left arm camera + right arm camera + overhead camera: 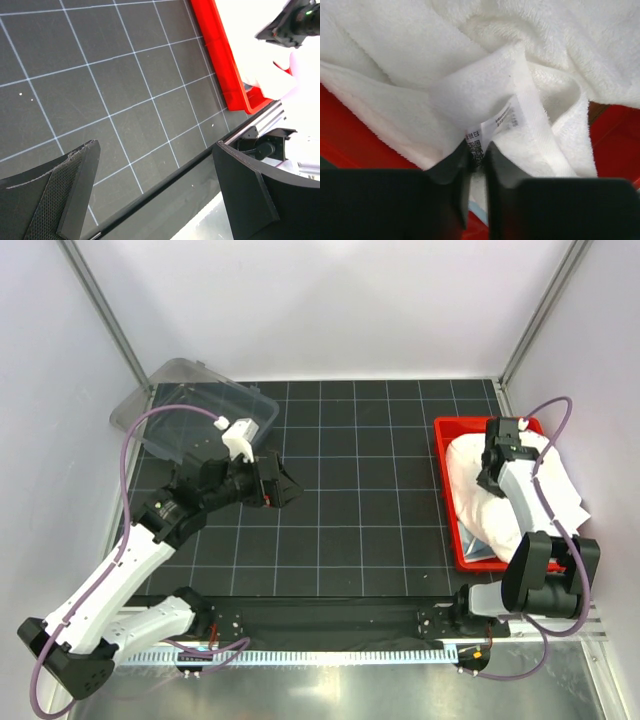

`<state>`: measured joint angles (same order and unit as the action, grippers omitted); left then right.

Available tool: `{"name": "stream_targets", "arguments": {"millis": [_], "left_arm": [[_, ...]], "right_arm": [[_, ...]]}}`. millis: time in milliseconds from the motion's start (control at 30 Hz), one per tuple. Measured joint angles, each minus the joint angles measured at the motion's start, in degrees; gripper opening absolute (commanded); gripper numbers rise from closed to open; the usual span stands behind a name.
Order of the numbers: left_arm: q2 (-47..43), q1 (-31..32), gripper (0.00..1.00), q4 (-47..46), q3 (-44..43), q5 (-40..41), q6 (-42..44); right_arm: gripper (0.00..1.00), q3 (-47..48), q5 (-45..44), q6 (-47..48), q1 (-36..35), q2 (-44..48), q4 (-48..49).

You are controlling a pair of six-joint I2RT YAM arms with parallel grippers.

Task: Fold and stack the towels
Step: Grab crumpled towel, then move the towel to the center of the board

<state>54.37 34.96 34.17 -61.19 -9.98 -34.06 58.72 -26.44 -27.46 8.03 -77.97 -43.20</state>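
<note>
We see a table [360, 510] covered by a black mat ruled with a white grid. A red tray [443, 510] sits on it against the right edge, slightly nearer the near corner than the far one. A clear plastic bin [180, 405] lies at the far-left corner, partly past the mat's edge. Along the near edge runs a metal rail [330, 653], where both arm bases [190, 618] are bolted side by side.

We are looking into a robotics lab test cell: plain white walls [330, 310] on aluminium posts [100, 310] box in a black surface [360, 500] ruled with a white grid, and a cabled left arm [110, 580] and right arm [520, 495] are bolted along its near edge.
</note>
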Motion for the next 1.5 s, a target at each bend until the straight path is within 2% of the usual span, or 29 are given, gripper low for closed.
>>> {"name": "stream_targets", "arguments": {"millis": [33, 67, 133, 200, 333, 433, 533, 600, 700, 800, 867, 967, 1067, 1133, 1300, 1367, 1433, 1500], "left_arm": [[0.0, 0.0, 1.0, 0.09, 0.0, 0.31, -0.04], [0.0, 0.0, 1.0, 0.22, 0.0, 0.7, -0.11], [-0.11, 0.0, 1.0, 0.48, 0.0, 1.57, -0.31], [-0.28, 0.0, 1.0, 0.52, 0.0, 2.82, -0.52], [-0.44, 0.0, 1.0, 1.07, -0.68, 5.05, -0.94], [-0.33, 0.0, 1.0, 3.06, -2.99, 7.93, -1.53], [-0.24, 0.0, 1.0, 4.9, -6.21, 11.23, -1.84], [-0.57, 0.0, 1.0, 5.64, -8.07, 13.33, -2.1], [-1.92, 0.0, 0.99, 6.82, -8.87, 16.11, -3.19], [-3.58, 0.0, 1.0, 8.92, -8.74, 18.43, -3.82], [-4.87, 0.0, 1.0, 9.49, -7.82, 19.87, -4.48], [-6.29, 0.0, 1.0, 10.97, -6.08, 22.08, -4.9], [-6.38, 0.0, 1.0, 12.04, -4.83, 23.85, -5.22], [-6.14, 0.0, 1.0, 12.44, -3.85, 24.63, -5.64], [-3.85, -0.22, 1.0, 12.87, -2.08, 25.55, -6.16], [-2.43, -0.24, 1.0, 12.72, -1.86, 25.35, -6.03], [-1.14, -0.28, 1.0, 10.82, -1.22, 24.0, -5.53], [0.33, -0.39, 1.0, 7.32, -0.59, 20.98, -4.24]], "right_arm": [[0.02, 0.76, 0.68, 0.26, 0.09, -0.44, -0.15], [0.01, 2.25, 1.86, 0.87, 0.13, -0.55, -0.66], [0.01, 8.02, 4.74, 1.42, 0.11, -0.55, -3.32], [0.01, 17.92, 9.42, 2.71, 0.0, -0.52, -4.85], [0.01, 39.19, 24.87, 3.54, -1.51, -0.28, -4.7], [0.01, 51.93, 38.53, 1.77, -5.44, -0.11, -1.25], [0.01, 55.91, 46.88, -0.96, -12.85, 1.57, 3.69], [0.01, 52.11, 51.49, -3.56, -18.23, 4.24, 7.21], [0.01, 37.16, 55.71, -7.17, -25.31, 10.16, 12.98], [0.01, 17.75, 54.6, -9.46, -32.68, 15.13, 17.33], [0.01, 4.87, 52.81, -11.26, -39.54, 15.26, 20.96], [0.03, -8.2, 47.56, -13.31, -53.53, 6.93, 22.84], [0.07, -10.49, 43.52, -13.46, -64.63, 1.03, 21.35], [0.11, -10.32, 42.82, -13.42, -67.82, 1.38, 22.08], [0.42, -6.67, 40.02, -12.63, -69.33, 2.34, 23.89], [0.57, -4.2, 33.92, -13.29, -69.7, 3.17, 21.24], [0.62, -1.75, 26.64, -14.62, -69.46, 5.55, 15.96], [0.68, 2.14, 18.12, -16.63, -66.03, 9.68, 9.31]]}}
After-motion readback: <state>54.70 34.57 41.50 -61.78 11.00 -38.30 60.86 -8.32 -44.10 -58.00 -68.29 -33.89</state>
